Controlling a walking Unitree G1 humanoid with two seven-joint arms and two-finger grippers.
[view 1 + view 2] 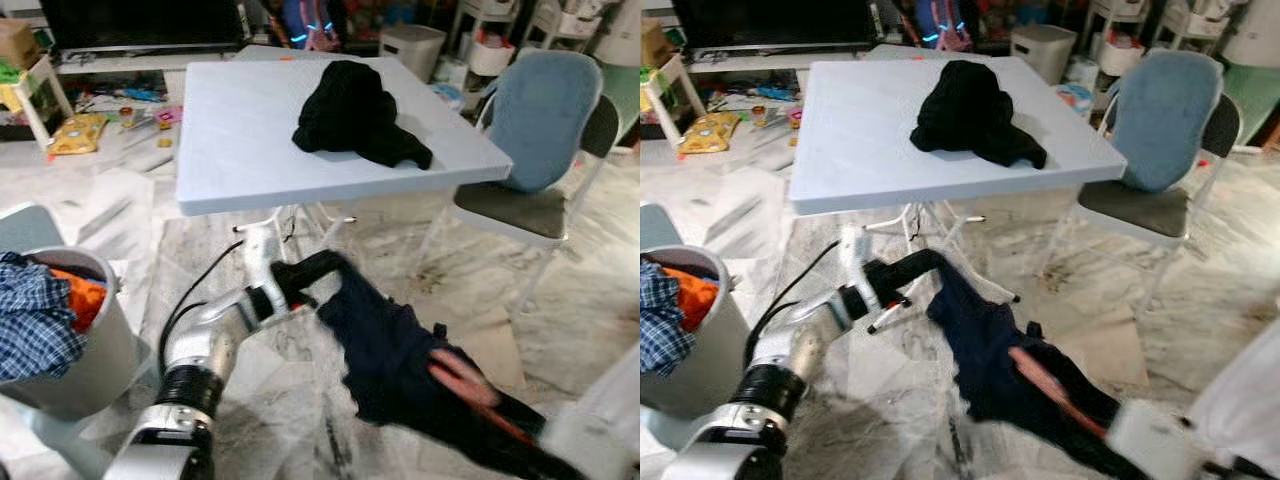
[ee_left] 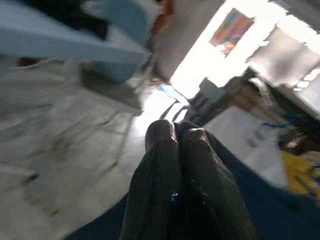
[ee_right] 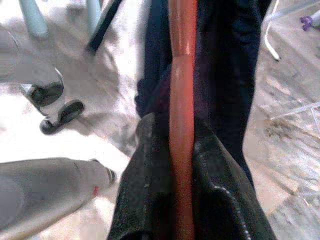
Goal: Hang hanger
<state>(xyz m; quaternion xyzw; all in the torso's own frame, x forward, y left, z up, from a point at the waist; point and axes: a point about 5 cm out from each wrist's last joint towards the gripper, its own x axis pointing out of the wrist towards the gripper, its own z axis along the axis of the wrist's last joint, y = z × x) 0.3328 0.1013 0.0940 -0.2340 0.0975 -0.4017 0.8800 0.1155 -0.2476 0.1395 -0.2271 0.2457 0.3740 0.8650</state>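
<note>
Red hanger (image 3: 182, 100) clamped between right gripper (image 3: 187, 165) jaws

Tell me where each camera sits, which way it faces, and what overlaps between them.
Left eye view: head, looking forward and down; table, black garment, left gripper pinching the navy garment.
Right eye view: same scene.
Left wrist view: along shut fingers.
Right wrist view: along the right gripper clamping the red hanger.
Shared: the navy garment.
</note>
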